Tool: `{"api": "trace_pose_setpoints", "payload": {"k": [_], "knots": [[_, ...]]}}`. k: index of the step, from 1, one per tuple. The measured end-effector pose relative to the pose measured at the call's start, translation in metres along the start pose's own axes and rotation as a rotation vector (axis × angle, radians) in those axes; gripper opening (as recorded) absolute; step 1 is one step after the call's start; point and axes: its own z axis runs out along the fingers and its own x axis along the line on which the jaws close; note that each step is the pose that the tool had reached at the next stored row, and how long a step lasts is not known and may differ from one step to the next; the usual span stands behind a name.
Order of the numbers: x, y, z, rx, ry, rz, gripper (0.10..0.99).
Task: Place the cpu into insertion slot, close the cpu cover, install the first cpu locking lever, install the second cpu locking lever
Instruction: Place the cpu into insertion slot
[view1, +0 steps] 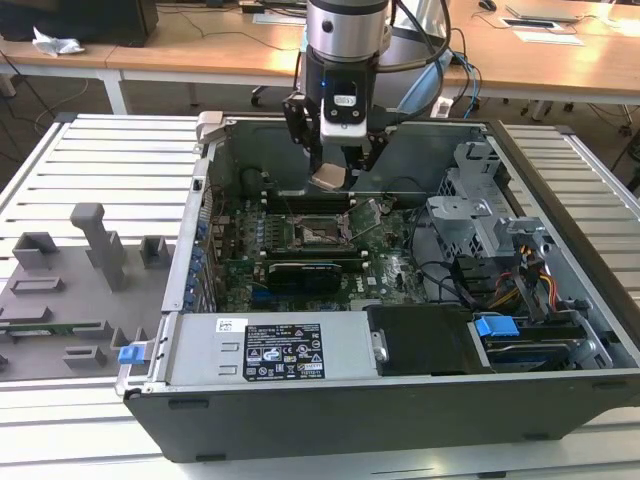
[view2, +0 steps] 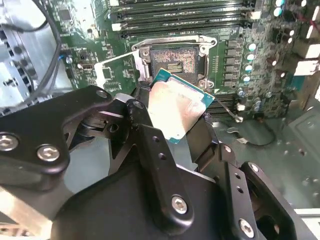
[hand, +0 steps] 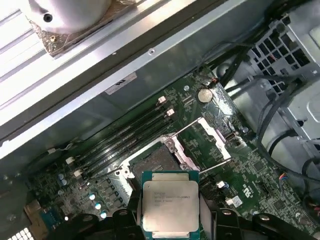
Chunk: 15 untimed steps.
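The gripper (view1: 331, 170) is shut tight on the cpu (hand: 170, 204), with 1 finger on each side of it. The cpu hangs in the air above the insertion slot (view2: 172, 62) and does not touch it. The cpu cover (hand: 212, 132) is flipped up and open beside the slot, on the green board (view1: 400, 265) inside the open computer case (view1: 250, 150)

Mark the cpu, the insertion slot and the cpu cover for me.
cpu (hand: 170, 207), first wrist view, middle of its metal top.
insertion slot (view2: 172, 62), second wrist view, dark contact field.
cpu cover (hand: 212, 132), first wrist view, outer bar of the open frame.
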Motion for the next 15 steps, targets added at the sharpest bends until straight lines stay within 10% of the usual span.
{"api": "trace_pose_setpoints", "payload": {"k": [15], "knots": [[-0.0001,-0.0004,0.0040,-0.005,-0.0305,0.349,0.541]]}}
